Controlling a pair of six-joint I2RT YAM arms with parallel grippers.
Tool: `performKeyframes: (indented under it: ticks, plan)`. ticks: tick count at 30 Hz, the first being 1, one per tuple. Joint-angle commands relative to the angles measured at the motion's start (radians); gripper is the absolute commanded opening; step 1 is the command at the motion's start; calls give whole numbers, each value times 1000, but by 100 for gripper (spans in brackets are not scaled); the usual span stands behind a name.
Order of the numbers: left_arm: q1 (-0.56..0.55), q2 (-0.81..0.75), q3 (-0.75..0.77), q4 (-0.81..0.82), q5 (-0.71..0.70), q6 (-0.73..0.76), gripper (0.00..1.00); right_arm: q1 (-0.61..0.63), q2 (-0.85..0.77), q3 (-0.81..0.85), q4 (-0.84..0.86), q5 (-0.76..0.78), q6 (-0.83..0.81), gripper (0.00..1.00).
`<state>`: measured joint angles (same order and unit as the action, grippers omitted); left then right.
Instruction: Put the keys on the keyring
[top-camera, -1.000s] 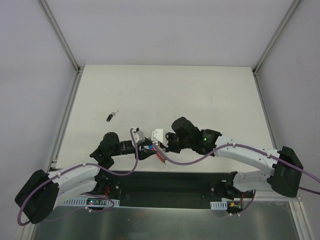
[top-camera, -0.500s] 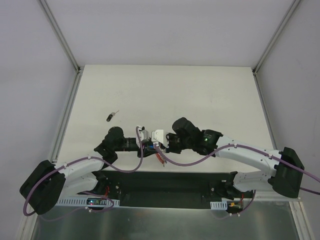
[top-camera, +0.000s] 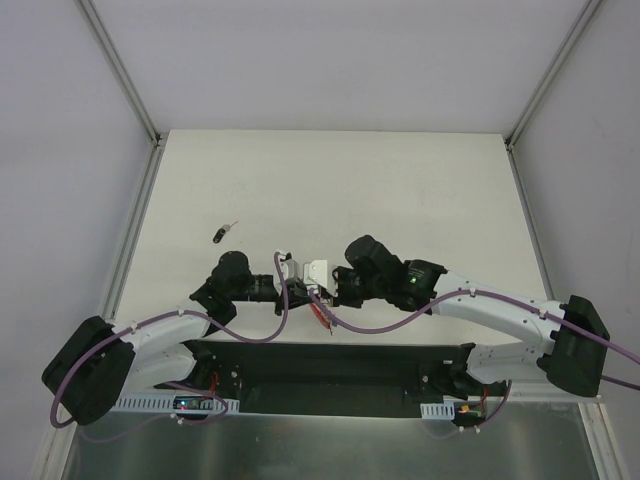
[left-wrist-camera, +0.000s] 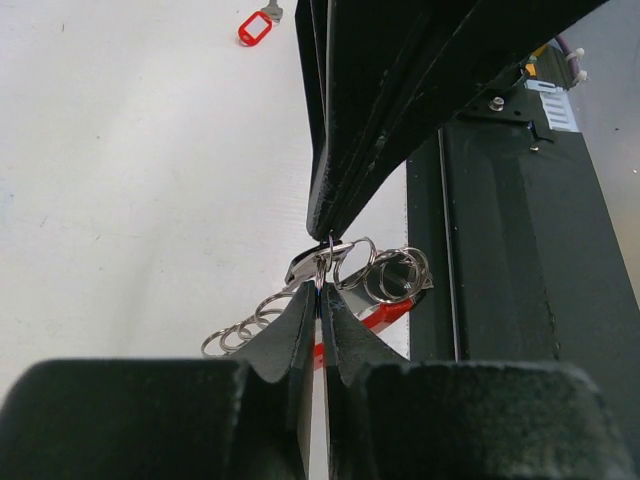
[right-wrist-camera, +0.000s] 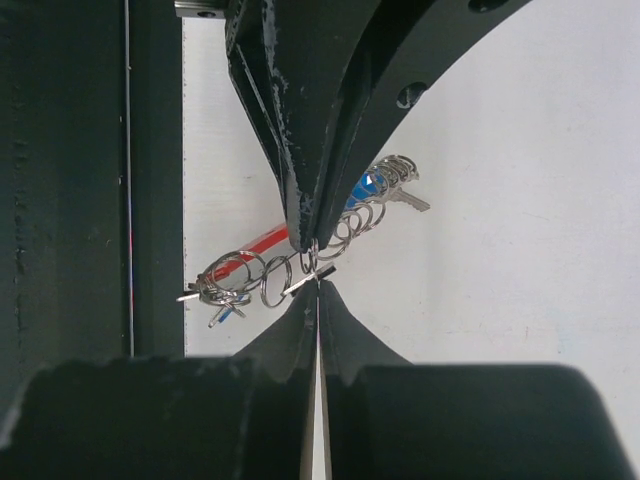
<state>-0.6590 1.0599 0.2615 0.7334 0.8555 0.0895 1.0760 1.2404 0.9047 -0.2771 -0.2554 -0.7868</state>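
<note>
The keyring (left-wrist-camera: 385, 312) is a grey loop with a red band and several small split rings. It hangs between my two grippers near the table's front edge (top-camera: 322, 312). My left gripper (left-wrist-camera: 320, 292) is shut on one small ring of it. My right gripper (right-wrist-camera: 318, 286) is shut, tip to tip with the left, pinching a tiny silver key with a black head (right-wrist-camera: 322, 272) against that ring. Blue tags (right-wrist-camera: 368, 187) hang on the keyring (right-wrist-camera: 250, 252). A second black-headed key (top-camera: 223, 233) lies loose on the table, far left of both grippers (top-camera: 305, 285).
A red oval tag with its key (left-wrist-camera: 254, 28) lies on the white table beyond the grippers. The black base rail (top-camera: 330, 365) runs just in front of the keyring. Metal frame posts (top-camera: 130, 250) border the table on both sides.
My left arm has swung right and its gripper has closed in on the right gripper's tip. The keyring has shifted slightly right and nearer. The loose key has not moved.
</note>
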Motion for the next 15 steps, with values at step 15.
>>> performKeyframes:
  ticks: [15]
  plan:
    - [18, -164, -39, 47, -177, -154, 0, 21, -33, -35, 2, 33, 35, 1]
